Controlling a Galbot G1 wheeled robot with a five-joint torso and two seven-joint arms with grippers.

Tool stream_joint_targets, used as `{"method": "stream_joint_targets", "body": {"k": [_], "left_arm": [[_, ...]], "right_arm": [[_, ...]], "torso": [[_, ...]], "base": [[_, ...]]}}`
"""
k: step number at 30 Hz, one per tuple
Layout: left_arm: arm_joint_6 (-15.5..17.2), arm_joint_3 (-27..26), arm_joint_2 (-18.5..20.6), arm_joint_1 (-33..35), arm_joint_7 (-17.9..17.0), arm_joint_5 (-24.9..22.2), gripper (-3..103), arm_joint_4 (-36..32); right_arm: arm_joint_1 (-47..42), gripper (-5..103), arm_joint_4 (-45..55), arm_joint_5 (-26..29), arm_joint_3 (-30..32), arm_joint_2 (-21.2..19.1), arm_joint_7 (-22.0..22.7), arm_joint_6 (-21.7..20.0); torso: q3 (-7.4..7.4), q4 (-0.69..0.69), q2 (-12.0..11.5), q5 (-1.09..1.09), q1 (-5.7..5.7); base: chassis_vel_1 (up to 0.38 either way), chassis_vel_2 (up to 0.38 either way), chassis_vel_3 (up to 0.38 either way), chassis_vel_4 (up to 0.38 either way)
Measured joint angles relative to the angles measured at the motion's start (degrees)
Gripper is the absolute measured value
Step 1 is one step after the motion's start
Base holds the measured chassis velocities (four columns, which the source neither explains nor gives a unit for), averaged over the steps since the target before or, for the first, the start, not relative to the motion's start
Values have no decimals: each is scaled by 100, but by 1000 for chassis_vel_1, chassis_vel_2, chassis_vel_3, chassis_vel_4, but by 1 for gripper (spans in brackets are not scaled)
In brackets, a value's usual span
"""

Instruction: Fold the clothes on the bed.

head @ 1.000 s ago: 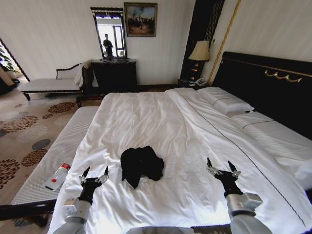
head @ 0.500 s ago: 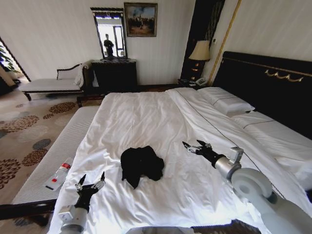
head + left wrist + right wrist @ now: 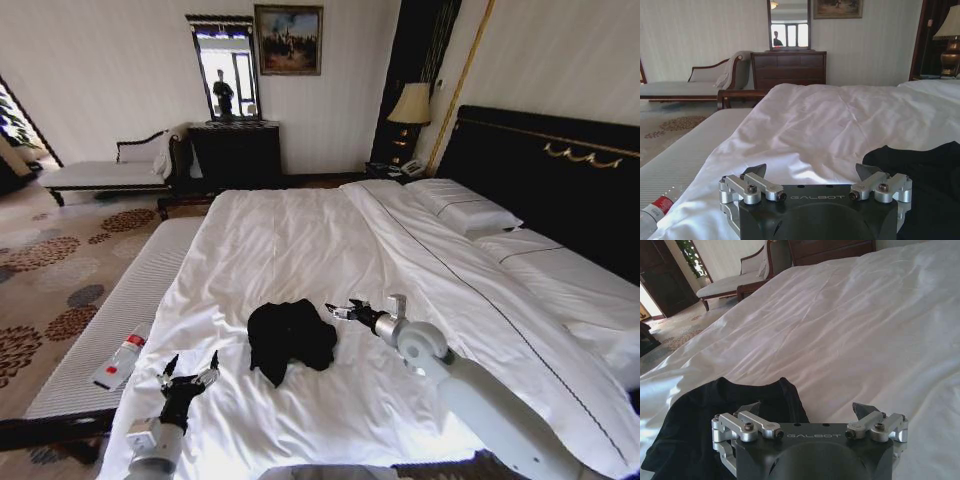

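Note:
The clothes are one black garment lying crumpled in a heap on the white bed, near its foot. My right gripper reaches across from the right, open, its tips just beside the heap's right edge. In the right wrist view the open right gripper hovers over the edge of the black clothes. My left gripper stands open low at the bed's front left, apart from the heap. From the left wrist the left gripper is open, with the clothes off to one side.
A pale striped bench runs along the bed's left side with a plastic bottle on it. Pillows and a dark headboard are at the right. A dresser, chaise and patterned carpet lie beyond.
My right arm has swung from the front right of the bed leftward to the black heap's right edge. The left gripper has dropped slightly and stayed open.

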Motion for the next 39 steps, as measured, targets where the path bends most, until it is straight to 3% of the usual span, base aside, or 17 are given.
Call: {"method": "stream_joint_targets", "body": {"k": [11,21,27,32,35,38,39], "left_arm": [[-6,26,-81,-23,2,-3,100,64],[-8,10,-87,-5,6,-8,100,87],[-9,-32,-64,19,9,-29,100,40],[-10,-48,-51,24,10,-36,100,32],[-10,-44,-47,18,10,-36,100,32],[1,-33,-30,-15,5,-38,100,67],[1,-33,-30,-15,5,-38,100,67]], "right_arm": [[595,100,-1073,-132,-387,500,-113,140],[407,100,-1123,-204,-415,622,-187,180],[394,84,-1212,-263,-479,736,-203,191],[363,63,-1289,-177,-499,780,-203,202],[325,57,-1302,-155,-493,792,-203,225],[295,41,-1292,-147,-475,800,-199,240],[295,41,-1292,-147,-475,800,-199,240]], "torso": [[-1,-1,0,0,0],[-1,-1,1,0,-1],[-1,-2,1,1,-1],[-1,-2,1,0,-1],[-1,-2,1,1,-1],[-1,-2,1,1,-1],[-1,-2,1,1,-1]], "base": [[0,0,0,0],[0,0,0,0],[0,0,0,0],[0,0,0,0],[0,0,0,0],[0,0,0,0],[0,0,0,0]]}}
